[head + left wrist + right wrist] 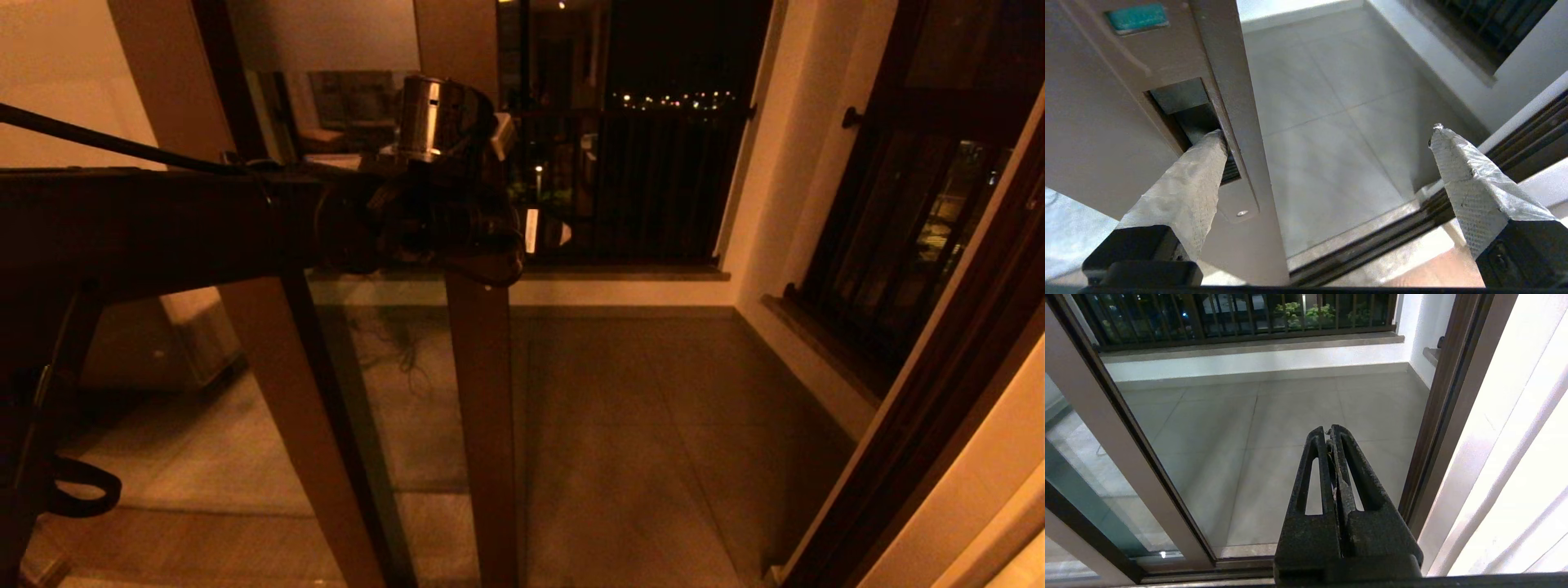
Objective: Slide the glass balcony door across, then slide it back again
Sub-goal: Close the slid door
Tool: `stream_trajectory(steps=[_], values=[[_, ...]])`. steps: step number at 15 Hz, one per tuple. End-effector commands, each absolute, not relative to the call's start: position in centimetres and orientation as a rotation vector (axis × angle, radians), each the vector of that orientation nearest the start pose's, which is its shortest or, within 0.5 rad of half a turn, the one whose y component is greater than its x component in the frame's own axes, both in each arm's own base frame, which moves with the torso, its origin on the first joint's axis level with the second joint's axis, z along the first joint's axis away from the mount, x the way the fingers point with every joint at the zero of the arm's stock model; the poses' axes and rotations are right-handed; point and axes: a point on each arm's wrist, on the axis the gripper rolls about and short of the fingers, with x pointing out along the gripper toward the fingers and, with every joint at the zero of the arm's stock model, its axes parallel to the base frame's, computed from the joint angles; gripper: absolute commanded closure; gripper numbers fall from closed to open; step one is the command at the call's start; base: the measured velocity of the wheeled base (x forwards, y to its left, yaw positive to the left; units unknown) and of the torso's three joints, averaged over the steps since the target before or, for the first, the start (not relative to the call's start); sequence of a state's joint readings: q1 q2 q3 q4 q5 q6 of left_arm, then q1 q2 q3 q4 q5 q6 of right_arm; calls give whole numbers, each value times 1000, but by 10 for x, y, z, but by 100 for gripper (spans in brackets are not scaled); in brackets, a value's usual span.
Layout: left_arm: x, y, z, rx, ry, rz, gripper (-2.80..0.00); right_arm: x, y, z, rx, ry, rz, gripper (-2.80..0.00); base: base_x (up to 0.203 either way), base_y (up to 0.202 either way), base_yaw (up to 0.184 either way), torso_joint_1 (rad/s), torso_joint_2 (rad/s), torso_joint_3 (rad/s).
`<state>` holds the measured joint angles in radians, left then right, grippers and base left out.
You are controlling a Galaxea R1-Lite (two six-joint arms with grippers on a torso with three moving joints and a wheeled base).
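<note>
The glass balcony door's brown stile [483,408] stands upright at the centre of the head view, its glass [384,384] to the left of it. My left arm reaches across from the left, and the left gripper [482,253] is at the stile. In the left wrist view this gripper [1327,130] is open and straddles the stile's edge [1229,81]. One taped finger [1202,163] pokes into the recessed lock plate [1184,106]; the other finger [1457,167] hangs free in the doorway. My right gripper [1329,430] is shut on nothing, low before the opening, away from the door stile [1126,457].
The tiled balcony floor [637,425] lies beyond the floor track [1372,245]. A dark railing [653,188] closes the far side and a dark barred window [898,245] stands on the right. The fixed door jamb [1437,416] and a pale curtain [1515,457] are at the right.
</note>
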<state>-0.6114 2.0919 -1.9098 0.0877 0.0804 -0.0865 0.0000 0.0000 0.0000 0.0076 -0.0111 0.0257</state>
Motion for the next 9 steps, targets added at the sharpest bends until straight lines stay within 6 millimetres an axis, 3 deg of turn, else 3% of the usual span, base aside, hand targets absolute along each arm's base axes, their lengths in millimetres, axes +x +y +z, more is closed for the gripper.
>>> stream_trajectory(steps=[1, 9], values=[[357, -253, 275, -1, 248, -523, -280, -23, 0, 75, 26, 8, -11, 0, 0, 0, 0, 0, 0, 0], [354, -268, 267, 9, 261, -552, -280, -23, 0, 75, 26, 8, -11, 0, 0, 0, 0, 0, 0, 0]])
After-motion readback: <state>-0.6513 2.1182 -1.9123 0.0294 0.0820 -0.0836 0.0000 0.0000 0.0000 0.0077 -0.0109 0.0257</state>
